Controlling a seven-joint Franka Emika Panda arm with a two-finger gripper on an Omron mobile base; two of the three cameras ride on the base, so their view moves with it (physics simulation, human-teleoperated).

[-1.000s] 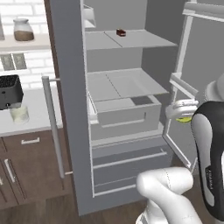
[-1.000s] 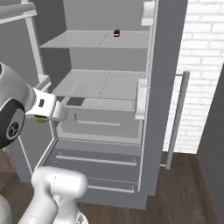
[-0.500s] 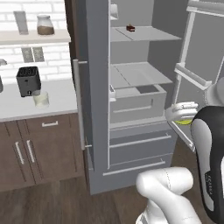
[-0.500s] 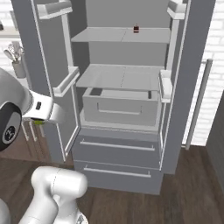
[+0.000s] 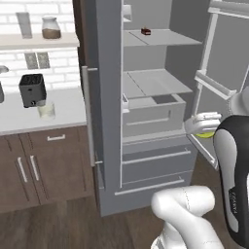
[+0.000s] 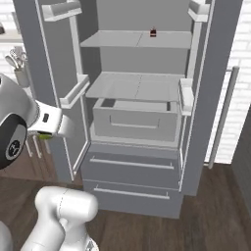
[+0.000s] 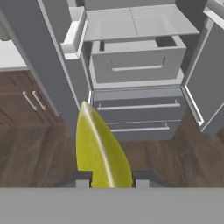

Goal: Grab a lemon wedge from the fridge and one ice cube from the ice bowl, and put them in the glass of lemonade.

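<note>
My gripper (image 7: 111, 180) is shut on the lemon wedge (image 7: 101, 151), a bright yellow slice standing up between the fingertips (image 7: 82, 179). From the left base the gripper (image 5: 204, 130) hangs in front of the open grey fridge (image 5: 104, 97) with the lemon wedge (image 5: 208, 134) under the hand. From the right base the gripper (image 6: 46, 133) sits left of the fridge (image 6: 132, 169). The glass of lemonade (image 5: 46, 110) stands on the white counter (image 5: 68, 109), in front of the toaster. The ice bowl and ice cube are out of view.
Both fridge doors stand open, the right door (image 5: 223, 82) close behind my arm. A small dark red-brown block (image 5: 145, 31) lies on the top shelf. A black toaster (image 5: 32, 90) sits by the glass, a lidded jar (image 5: 50, 27) on the shelf above. Brown cabinets (image 5: 44, 165) run below.
The whole picture has shifted: the base has backed off and turned, so the fridge sits farther right in the left base view and more counter shows. The gripper still holds the wedge.
</note>
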